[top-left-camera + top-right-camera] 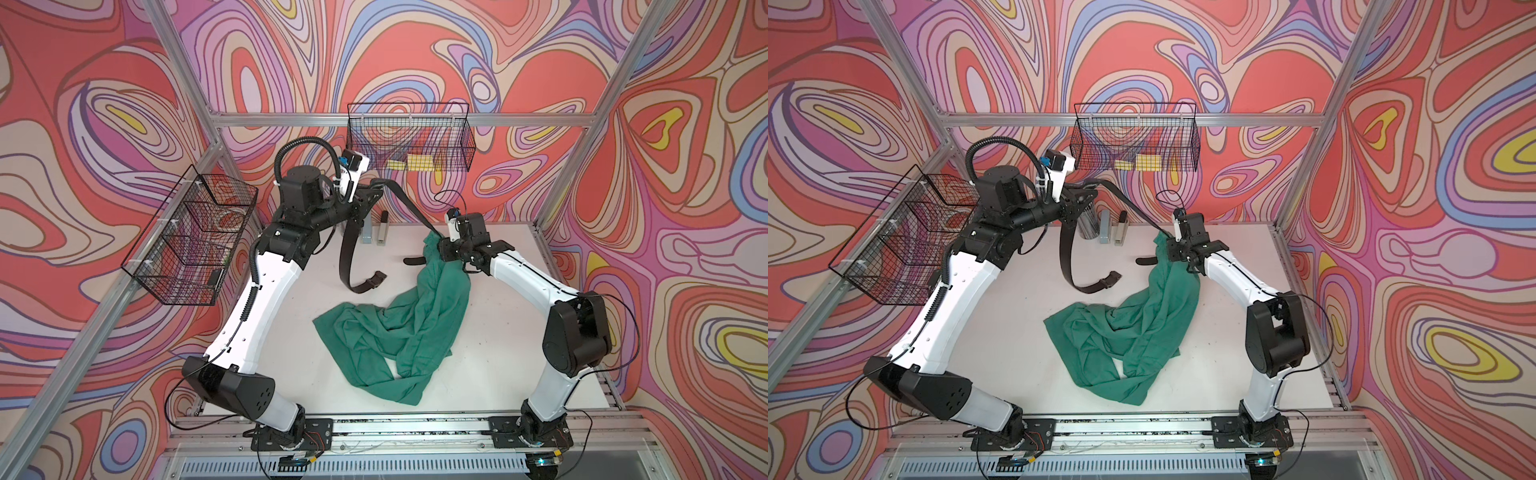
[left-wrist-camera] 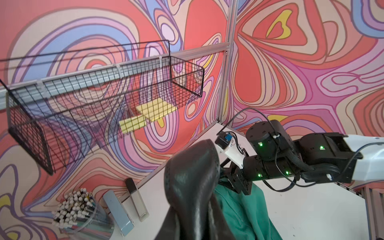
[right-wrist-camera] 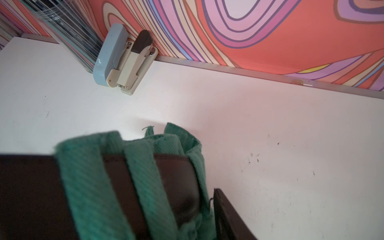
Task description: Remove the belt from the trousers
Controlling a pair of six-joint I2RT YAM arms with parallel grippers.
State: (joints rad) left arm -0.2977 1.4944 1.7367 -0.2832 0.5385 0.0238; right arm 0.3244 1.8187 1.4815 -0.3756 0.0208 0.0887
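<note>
The black belt (image 1: 405, 208) runs taut through the air from my left gripper (image 1: 372, 192) down to the waistband of the teal trousers (image 1: 407, 332). Another stretch hangs from that gripper to the table and ends at the buckle (image 1: 377, 277). The left gripper is raised near the back wall and shut on the belt (image 2: 193, 176), which is in the foreground of its wrist view. My right gripper (image 1: 440, 247) sits at the lifted waistband. In the right wrist view the belt (image 3: 178, 176) passes under green loops of the trousers (image 3: 89, 176) beside one dark finger (image 3: 224, 212). The other finger is hidden. The belt tip (image 1: 413, 261) pokes out on the table.
Two staplers (image 1: 366, 232) (image 1: 382, 230) and a clear cup of pens (image 2: 81, 209) stand at the back edge below the left gripper. A wire basket (image 1: 409, 137) with yellow pads hangs on the back wall, and another wire basket (image 1: 191, 237) hangs on the left.
</note>
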